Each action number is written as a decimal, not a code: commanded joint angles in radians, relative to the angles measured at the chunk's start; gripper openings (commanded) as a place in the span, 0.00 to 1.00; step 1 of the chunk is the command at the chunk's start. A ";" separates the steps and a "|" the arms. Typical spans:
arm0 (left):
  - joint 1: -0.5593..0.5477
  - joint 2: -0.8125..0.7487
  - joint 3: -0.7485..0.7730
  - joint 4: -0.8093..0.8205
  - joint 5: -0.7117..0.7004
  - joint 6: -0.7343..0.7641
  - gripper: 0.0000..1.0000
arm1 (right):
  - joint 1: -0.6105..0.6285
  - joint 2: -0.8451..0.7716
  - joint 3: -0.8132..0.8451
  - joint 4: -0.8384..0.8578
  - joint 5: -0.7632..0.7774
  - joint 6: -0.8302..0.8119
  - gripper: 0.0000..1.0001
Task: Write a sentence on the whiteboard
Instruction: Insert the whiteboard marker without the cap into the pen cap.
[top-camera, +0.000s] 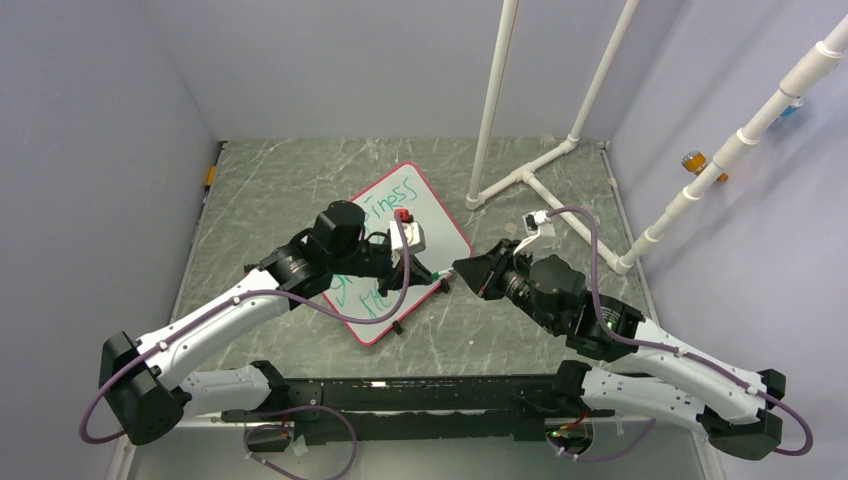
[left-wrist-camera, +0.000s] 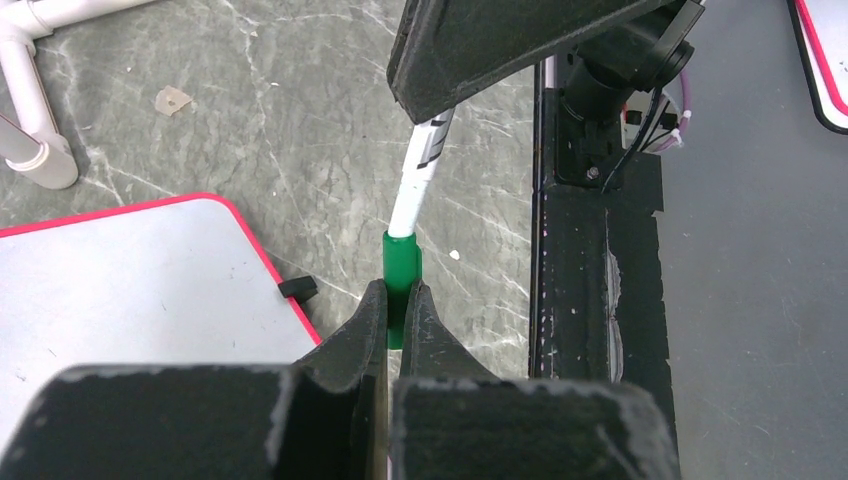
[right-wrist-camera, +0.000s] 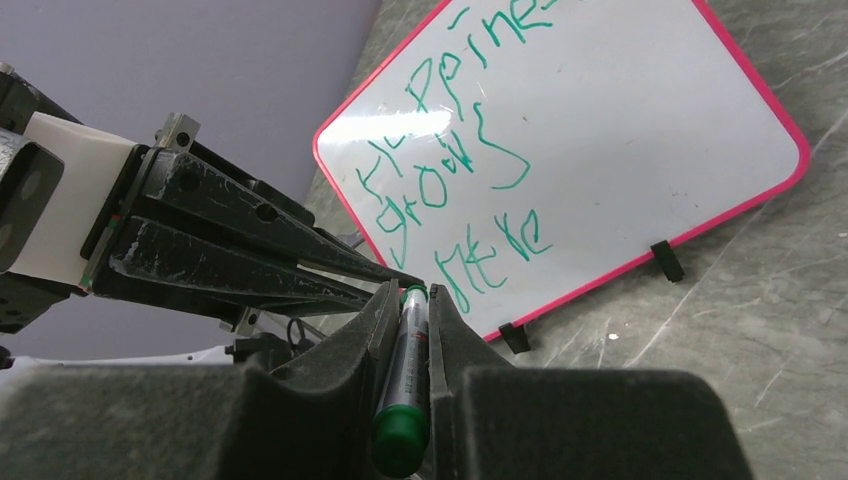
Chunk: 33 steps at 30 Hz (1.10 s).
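The whiteboard (top-camera: 436, 214) lies tilted at mid-table, red-pink framed, with black clip feet (right-wrist-camera: 666, 262). The sentence (right-wrist-camera: 455, 170) is written on it in green, in three slanted lines. A white marker (left-wrist-camera: 418, 182) with a green cap (left-wrist-camera: 402, 262) spans the gap between both grippers, just off the board's near right edge. My left gripper (left-wrist-camera: 401, 298) is shut on the green cap. My right gripper (right-wrist-camera: 410, 300) is shut on the marker's barrel (right-wrist-camera: 408, 360), facing the left one tip to tip (top-camera: 448, 280). The cap meets the barrel end. My left arm hides part of the writing in the top view.
A white PVC pipe frame (top-camera: 528, 178) stands at the back right, with pipes rising along the right wall. A black rail (top-camera: 420, 392) runs along the near edge between the arm bases. Purple walls enclose the table on three sides.
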<state>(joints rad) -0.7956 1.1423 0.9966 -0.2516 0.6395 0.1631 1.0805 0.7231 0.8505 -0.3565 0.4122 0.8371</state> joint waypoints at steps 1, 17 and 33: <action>-0.003 -0.032 0.008 0.043 0.024 -0.001 0.00 | 0.001 0.015 -0.011 0.059 -0.029 0.010 0.00; -0.002 -0.047 0.037 0.009 0.104 -0.012 0.00 | 0.001 0.093 -0.045 0.201 -0.201 -0.123 0.00; -0.003 0.001 0.122 -0.133 0.211 0.048 0.00 | -0.019 0.229 0.049 0.201 -0.429 -0.323 0.00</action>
<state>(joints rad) -0.7795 1.1458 1.0332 -0.5022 0.7059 0.2005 1.0592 0.9218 0.8665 -0.2249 0.1143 0.5716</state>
